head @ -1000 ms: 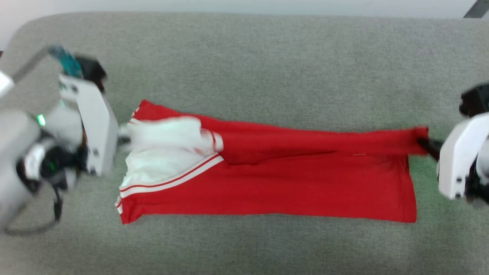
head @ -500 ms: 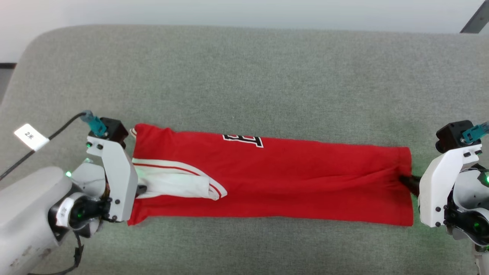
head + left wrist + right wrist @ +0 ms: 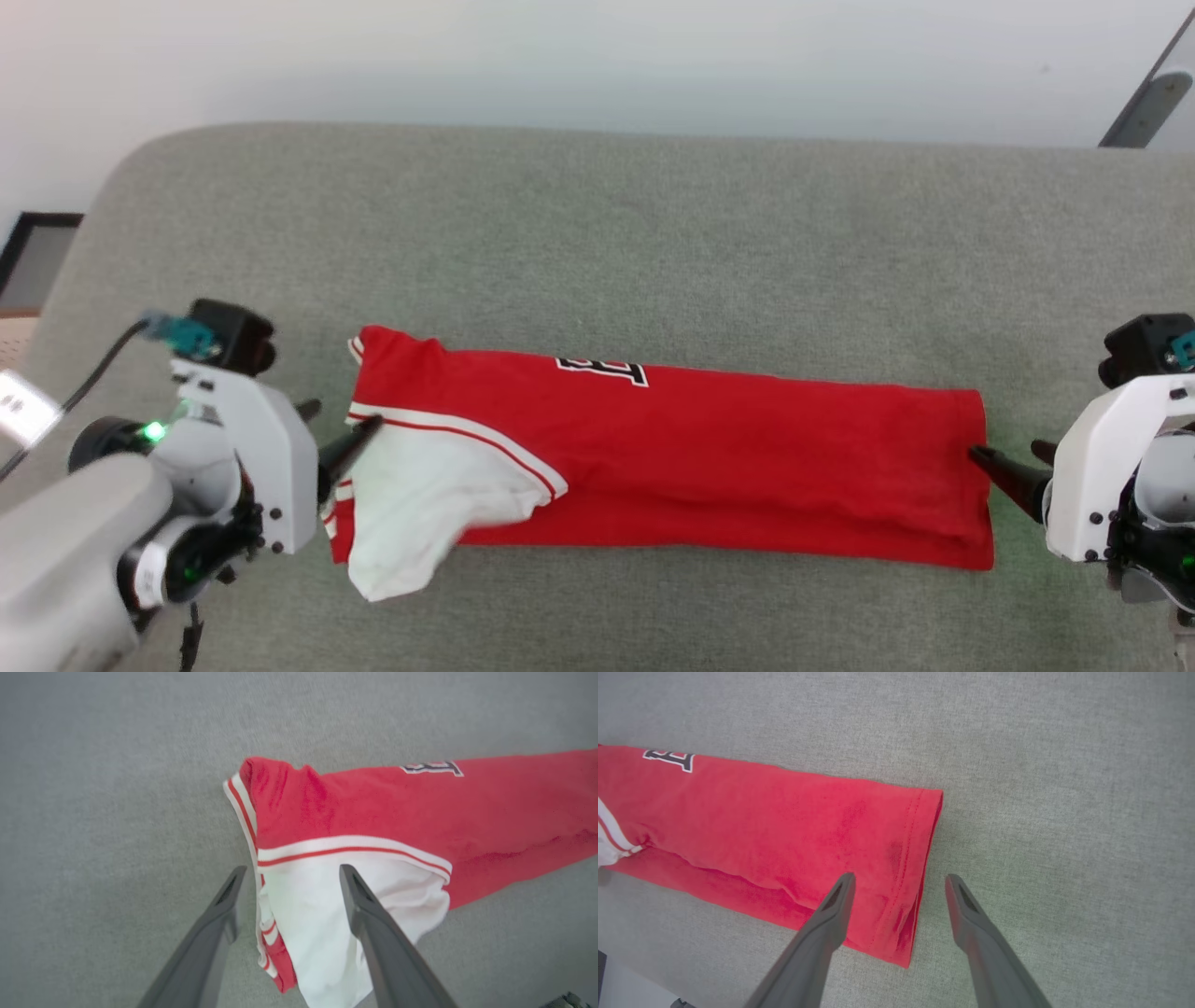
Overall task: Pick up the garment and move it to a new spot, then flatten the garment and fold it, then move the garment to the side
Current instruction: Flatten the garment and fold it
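left jaws spread astride garment (image 3: 709, 453) sleeve edge; right jaws spread astride hem; nothing pinched.

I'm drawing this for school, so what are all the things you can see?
garment: one, red with a white sleeve, lying folded long across the middle of the padded surface.
padded surface: one, grey, under the garment.
wall: one, pale, behind.
bar: one, grey, top right corner.
frame: one, black, far left edge.
left gripper: one, dark fingers, open, at the sleeve end.
right gripper: one, dark fingers, open, at the hem end.
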